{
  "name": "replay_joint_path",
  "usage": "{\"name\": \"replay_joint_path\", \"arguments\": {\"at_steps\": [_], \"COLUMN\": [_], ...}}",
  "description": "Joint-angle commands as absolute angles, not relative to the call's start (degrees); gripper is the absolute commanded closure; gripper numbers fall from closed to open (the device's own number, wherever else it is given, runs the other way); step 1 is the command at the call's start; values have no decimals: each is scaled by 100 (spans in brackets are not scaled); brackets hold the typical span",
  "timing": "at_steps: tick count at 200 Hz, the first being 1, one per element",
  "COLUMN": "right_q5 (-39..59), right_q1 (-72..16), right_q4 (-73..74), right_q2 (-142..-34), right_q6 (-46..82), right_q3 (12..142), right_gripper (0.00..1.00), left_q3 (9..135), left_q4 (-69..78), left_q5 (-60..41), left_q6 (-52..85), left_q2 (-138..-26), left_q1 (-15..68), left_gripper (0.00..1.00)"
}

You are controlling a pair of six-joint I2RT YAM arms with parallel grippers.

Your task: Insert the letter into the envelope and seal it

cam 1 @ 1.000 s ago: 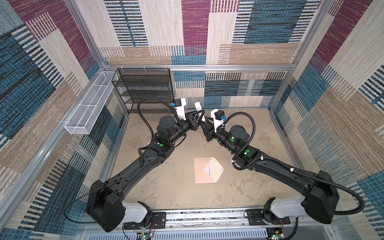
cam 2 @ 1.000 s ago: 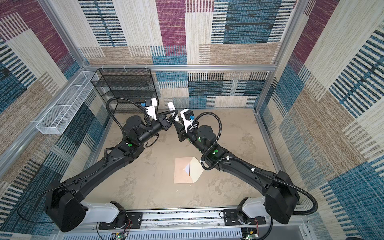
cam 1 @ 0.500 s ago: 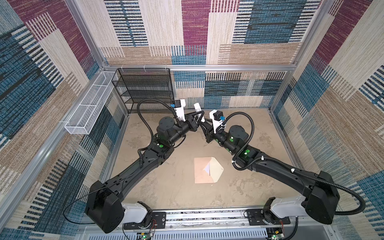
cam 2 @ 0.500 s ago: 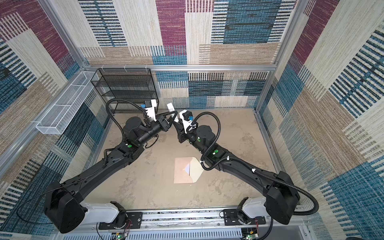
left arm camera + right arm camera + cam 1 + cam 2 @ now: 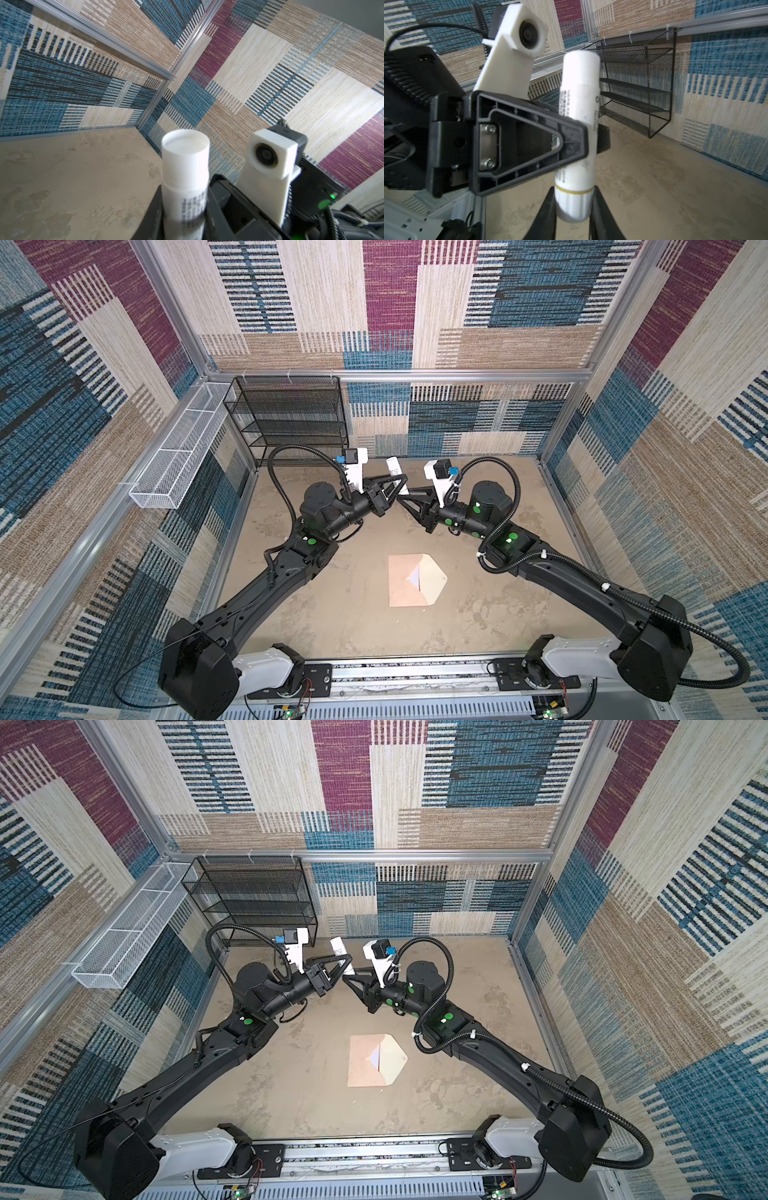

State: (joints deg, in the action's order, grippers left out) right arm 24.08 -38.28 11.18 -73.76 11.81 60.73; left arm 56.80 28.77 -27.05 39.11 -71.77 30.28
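Clamping the white tube (image 5: 579,104) across its middle, the left gripper (image 5: 395,486) holds it tilted above the worktop (image 5: 332,614), with its plain end rising past the fingertips toward the back wall. The right gripper (image 5: 573,209) meets it from the opposite side. Its two fingers (image 5: 544,214) are closed against the tube's ringed end, just beneath the left gripper's hold. Both grippers are well clear of the black wire shelf (image 5: 291,414). The envelope (image 5: 405,591) lies flat on the worktop, well apart from both grippers on the arm-base side of them. Its cream-lined flap (image 5: 432,583) is open toward the right arm. A small white sliver at the envelope's mouth is probably the letter (image 5: 414,578), though too little shows to be sure.
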Motion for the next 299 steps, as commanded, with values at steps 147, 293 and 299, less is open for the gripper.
{"name": "replay_joint_path", "arguments": {"at_steps": [147, 293, 299], "right_q5": [933, -862, -855], "right_q1": [-4225, -4640, -4638], "right_q4": [1903, 2673, 2673], "right_q2": [-6889, -7917, -7935], "right_q6": [-12, -528, -521], "right_q3": [5251, 5880, 5879], "right_gripper": [34, 55, 55], "left_q3": [6189, 6363, 6365], "left_q4": [1933, 2258, 2251], "left_q5": [-778, 176, 189], "left_q6": [2822, 3067, 3054], "left_q2": [-7014, -7526, -7536], "left_q1": [3212, 3784, 3779], "left_gripper": [100, 100, 100]}}
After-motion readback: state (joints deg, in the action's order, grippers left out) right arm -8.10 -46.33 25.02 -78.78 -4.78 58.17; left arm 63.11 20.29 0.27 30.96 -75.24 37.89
